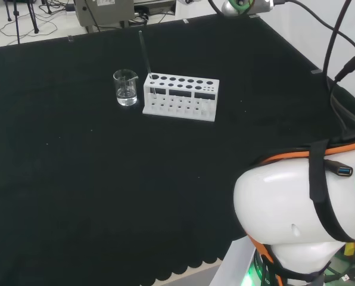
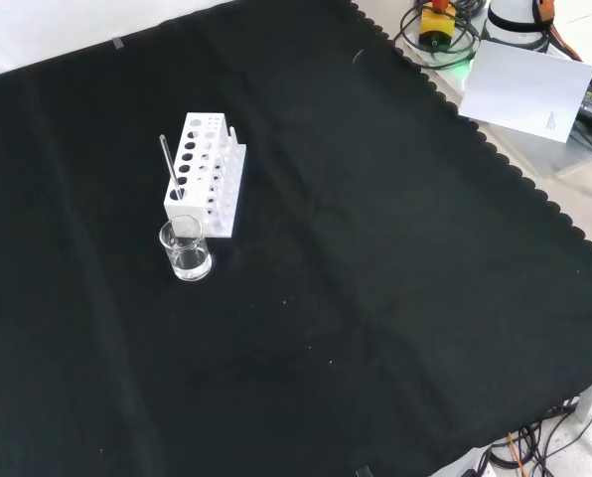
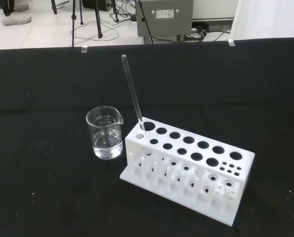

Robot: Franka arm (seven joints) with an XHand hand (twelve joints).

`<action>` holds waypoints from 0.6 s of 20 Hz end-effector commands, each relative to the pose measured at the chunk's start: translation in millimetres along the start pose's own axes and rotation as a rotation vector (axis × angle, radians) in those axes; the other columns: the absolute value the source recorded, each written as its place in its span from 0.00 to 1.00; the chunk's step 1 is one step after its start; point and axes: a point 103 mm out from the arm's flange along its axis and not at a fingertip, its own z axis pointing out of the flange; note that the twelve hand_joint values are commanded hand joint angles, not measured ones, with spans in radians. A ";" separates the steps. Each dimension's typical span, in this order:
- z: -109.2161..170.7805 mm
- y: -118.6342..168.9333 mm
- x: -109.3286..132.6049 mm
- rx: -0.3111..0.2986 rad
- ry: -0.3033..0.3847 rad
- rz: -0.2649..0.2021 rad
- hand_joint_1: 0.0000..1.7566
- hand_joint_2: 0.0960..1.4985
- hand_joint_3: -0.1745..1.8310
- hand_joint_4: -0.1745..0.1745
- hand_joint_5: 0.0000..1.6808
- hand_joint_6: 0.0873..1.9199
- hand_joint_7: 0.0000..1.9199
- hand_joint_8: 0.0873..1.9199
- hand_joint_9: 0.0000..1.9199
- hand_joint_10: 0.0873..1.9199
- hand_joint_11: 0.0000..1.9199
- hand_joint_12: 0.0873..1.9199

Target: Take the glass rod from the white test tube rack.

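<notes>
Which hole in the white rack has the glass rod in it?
The corner hole at the end of the white rack nearest the beaker. The glass rod leans out of it; every other hole is empty.

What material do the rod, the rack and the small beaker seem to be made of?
Glass rod: clear and thin, probably glass. White test tube rack: opaque matte white, likely plastic. Beaker: see-through with faint printed marks, glass or clear plastic; the look leaves it open.
</notes>
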 end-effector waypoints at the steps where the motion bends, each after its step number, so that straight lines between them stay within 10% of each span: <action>1: 8.1 38.7 -1.2 -0.001 -0.015 -0.035 0.34 0.57 0.31 0.00 0.08 0.00 0.05 0.46 0.22 0.43 0.22 0.71; 12: 23.1 103.6 1.8 0.018 -0.013 -0.090 0.35 0.57 0.32 0.00 0.11 0.00 0.15 0.49 0.37 0.45 0.33 0.69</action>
